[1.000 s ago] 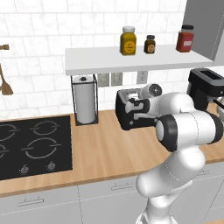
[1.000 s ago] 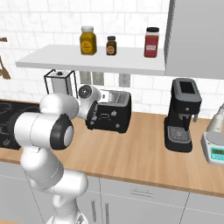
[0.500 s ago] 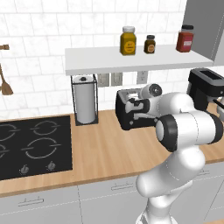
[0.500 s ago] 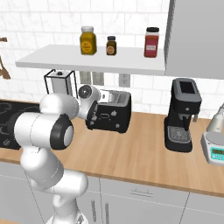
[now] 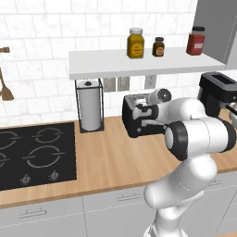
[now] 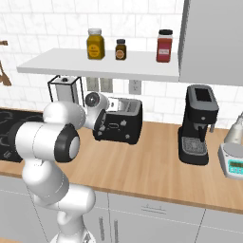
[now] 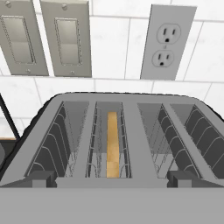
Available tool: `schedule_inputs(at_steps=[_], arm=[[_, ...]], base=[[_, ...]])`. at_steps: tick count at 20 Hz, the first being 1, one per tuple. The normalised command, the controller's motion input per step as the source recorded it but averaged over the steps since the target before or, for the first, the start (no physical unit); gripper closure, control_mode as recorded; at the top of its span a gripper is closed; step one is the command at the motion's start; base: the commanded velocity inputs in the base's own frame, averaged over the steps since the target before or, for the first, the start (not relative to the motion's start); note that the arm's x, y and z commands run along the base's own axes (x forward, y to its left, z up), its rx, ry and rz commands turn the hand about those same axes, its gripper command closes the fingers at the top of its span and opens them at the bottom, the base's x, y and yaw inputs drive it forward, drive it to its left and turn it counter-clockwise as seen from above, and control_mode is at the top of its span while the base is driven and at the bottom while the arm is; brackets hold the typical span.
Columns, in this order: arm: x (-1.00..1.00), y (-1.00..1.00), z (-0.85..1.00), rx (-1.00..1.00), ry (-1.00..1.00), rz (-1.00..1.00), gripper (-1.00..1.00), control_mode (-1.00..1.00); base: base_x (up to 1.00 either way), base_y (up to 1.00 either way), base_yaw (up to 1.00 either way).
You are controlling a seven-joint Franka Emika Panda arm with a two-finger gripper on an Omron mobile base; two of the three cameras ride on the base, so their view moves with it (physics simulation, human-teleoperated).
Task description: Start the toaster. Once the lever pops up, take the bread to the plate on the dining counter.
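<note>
Here, gripper (image 7: 112, 177) hovering wide apart and empty over the toaster (image 7: 118, 144), bread (image 7: 113, 144) sitting upright in its second slot from the left.

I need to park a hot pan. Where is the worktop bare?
Bare wood lies in front of the toaster, between hob and arm, and between toaster and coffee machine. Crowded: the back wall by the paper towel holder, and beside the scale.
</note>
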Motion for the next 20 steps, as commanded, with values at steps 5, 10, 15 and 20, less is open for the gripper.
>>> schedule_inputs(at_steps=[5, 10, 15, 20], arm=[[0.00, 0.00, 0.00, 0.00, 0.00, 0.00, -1.00, -1.00], [0.00, 0.00, 0.00, 0.00, 0.00, 0.00, -1.00, -1.00], [0.00, 0.00, 0.00, 0.00, 0.00, 0.00, -1.00, -1.00], [0.00, 0.00, 0.00, 0.00, 0.00, 0.00, -1.00, -1.00]], base=[[0.00, 0.00, 0.00], [0.00, 0.00, 0.00], [0.00, 0.00, 0.00], [0.00, 0.00, 0.00]])
